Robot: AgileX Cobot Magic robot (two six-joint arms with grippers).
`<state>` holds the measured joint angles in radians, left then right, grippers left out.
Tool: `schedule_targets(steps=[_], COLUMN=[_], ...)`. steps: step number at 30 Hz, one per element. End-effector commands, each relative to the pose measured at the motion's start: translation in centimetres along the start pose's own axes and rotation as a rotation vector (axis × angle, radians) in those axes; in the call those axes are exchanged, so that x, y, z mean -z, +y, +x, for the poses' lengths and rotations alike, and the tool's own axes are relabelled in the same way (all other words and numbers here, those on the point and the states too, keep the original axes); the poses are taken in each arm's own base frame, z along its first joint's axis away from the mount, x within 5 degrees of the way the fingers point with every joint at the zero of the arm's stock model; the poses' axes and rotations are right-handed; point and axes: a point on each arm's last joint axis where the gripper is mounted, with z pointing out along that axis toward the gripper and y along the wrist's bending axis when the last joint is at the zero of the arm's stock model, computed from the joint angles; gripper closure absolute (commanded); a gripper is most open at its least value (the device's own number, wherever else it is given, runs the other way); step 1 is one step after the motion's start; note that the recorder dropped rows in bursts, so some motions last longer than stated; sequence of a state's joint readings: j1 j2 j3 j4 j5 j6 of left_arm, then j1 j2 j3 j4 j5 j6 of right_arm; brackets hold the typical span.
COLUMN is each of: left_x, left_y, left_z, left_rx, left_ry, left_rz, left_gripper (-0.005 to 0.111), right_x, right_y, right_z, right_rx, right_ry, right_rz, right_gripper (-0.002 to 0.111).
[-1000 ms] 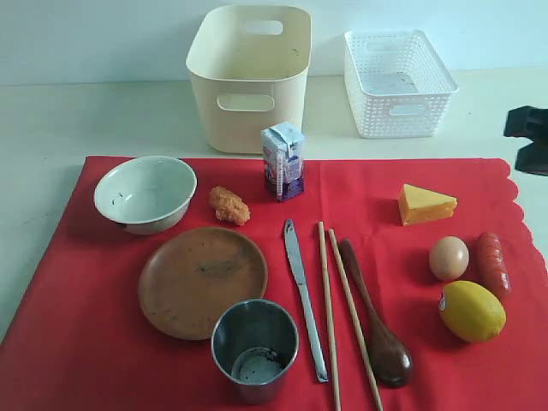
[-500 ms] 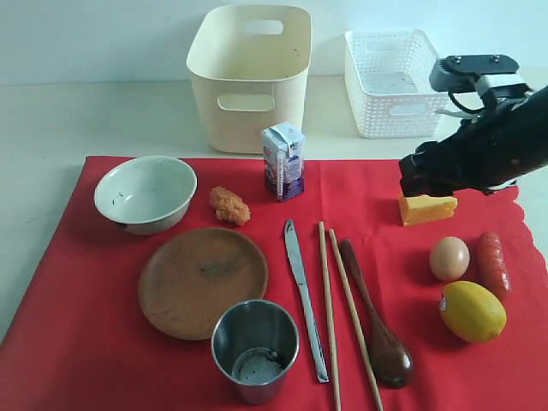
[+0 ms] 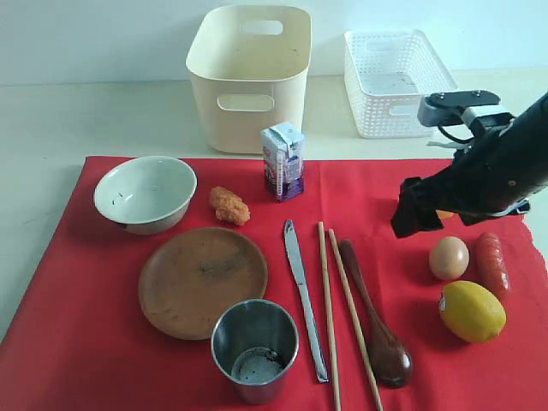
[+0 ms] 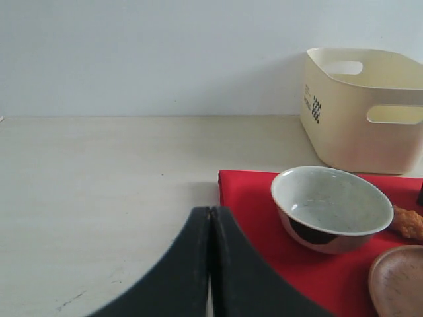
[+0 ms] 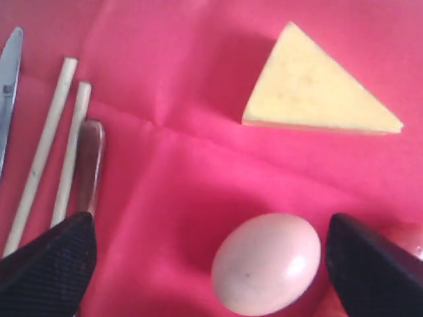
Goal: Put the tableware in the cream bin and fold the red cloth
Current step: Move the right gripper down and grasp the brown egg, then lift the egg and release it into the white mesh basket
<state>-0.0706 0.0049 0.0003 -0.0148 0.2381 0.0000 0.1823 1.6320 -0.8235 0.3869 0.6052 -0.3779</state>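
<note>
Jaws of your right gripper (image 5: pixel 211 264) stand wide apart and grip nothing; the egg (image 5: pixel 266 261) shows between its fingers, with the cheese (image 5: pixel 317 89) near. Your left gripper (image 4: pixel 210 264) has its jaws pressed together, holding nothing. The cream bin (image 3: pixel 248 73) and white lattice basket (image 3: pixel 396 81) stand off the red cloth (image 3: pixel 77 342), showing bare floors. The bowl (image 3: pixel 144 193), plate (image 3: pixel 202 281), cup (image 3: pixel 254 347), knife (image 3: pixel 301 295), chopsticks (image 3: pixel 338 317) and spoon (image 3: pixel 377 325) lie on the cloth, outside the bin.

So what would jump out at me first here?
The big red cloth dominates, spread with a brown plate, a steel cup and food. At its right, the black right gripper hangs open over the egg and cheese wedge. A tall cream bin stands behind the cloth.
</note>
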Motion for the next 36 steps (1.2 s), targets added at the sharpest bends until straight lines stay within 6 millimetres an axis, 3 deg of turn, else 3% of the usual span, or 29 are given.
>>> schedule_targets(steps=[1, 9, 17, 30, 32, 36], left_x=[0.0, 0.0, 0.0, 0.0, 0.0, 0.0], left_y=[0.0, 0.0, 0.0, 0.0, 0.0, 0.0], left_z=[0.0, 0.0, 0.0, 0.0, 0.0, 0.0], left_rx=[-0.001, -0.001, -0.001, -0.001, -0.001, -0.001], left_ry=[-0.006, -0.006, -0.006, -0.006, -0.006, -0.006], left_rz=[-0.002, -0.002, -0.002, -0.002, -0.002, -0.002], left_gripper=[0.106, 0.106, 0.106, 0.106, 0.106, 0.106], right_x=[-0.1, -1.2, -4.1, -3.9, -3.4, -1.7], right_y=[-0.7, -0.6, -1.2, -1.0, -0.9, -0.5], right_z=[0.6, 1.3, 1.6, 1.3, 1.2, 0.7], right_rx=[-0.027, -0.081, -0.075, -0.098, -0.1, -0.104], right_ry=[0.044, 0.057, 0.115, 0.093, 0.072, 0.008], right_rz=[0.086, 0.054, 0.044, 0.036, 0.033, 0.025], right_gripper=[0.02, 0.026, 0.037, 0.1, 0.107, 0.108])
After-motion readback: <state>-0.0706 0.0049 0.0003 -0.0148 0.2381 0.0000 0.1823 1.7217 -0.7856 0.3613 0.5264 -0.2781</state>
